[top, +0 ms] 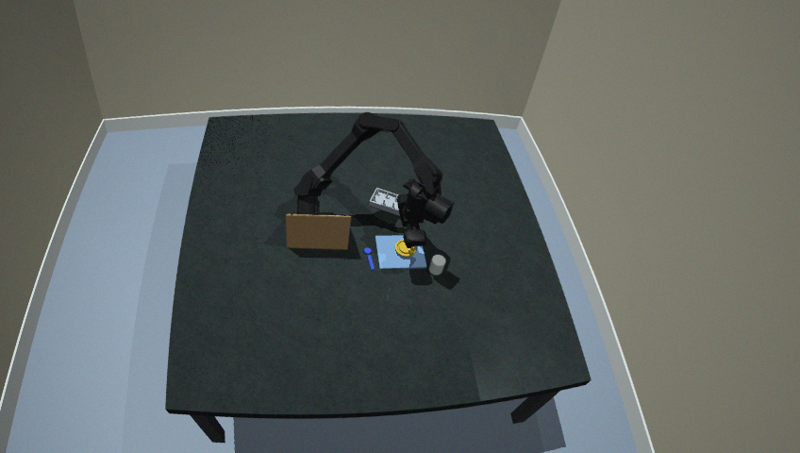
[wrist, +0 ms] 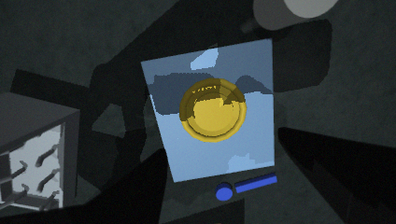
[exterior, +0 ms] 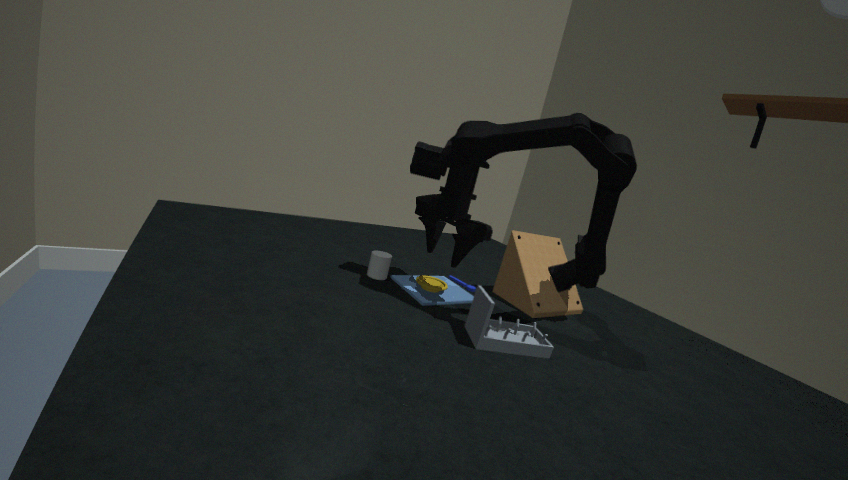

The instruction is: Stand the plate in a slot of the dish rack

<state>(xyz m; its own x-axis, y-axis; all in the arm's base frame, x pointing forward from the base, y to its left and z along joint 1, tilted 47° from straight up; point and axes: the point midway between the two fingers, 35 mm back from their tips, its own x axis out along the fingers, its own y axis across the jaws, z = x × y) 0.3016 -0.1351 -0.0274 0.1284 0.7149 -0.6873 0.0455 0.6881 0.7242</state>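
The yellow plate [top: 402, 247] [exterior: 431, 285] [wrist: 215, 117] lies flat on a light blue board [top: 387, 261] [exterior: 457, 295] [wrist: 196, 163]. My gripper [exterior: 442, 258] [wrist: 221, 144] is open and empty, pointing down above the plate with a gap below the fingertips. In the wrist view the plate shows between the fingers, a little beyond the tips. The grey dish rack [top: 382, 208] [exterior: 511, 346] [wrist: 70, 154] has short upright rails and one tall end panel. It stands on the table apart from the board, and my gripper partly hides it in the top view.
A pale cylinder [top: 437, 264] [exterior: 379, 265] [wrist: 310, 6] stands beside the board. A blue spoon-like object [top: 370, 261] [wrist: 256, 183] lies along the board's opposite side. A wooden wedge block [top: 318, 231] [exterior: 514, 273] stands near the arm's base. A wall shelf [exterior: 785, 108] is at the right.
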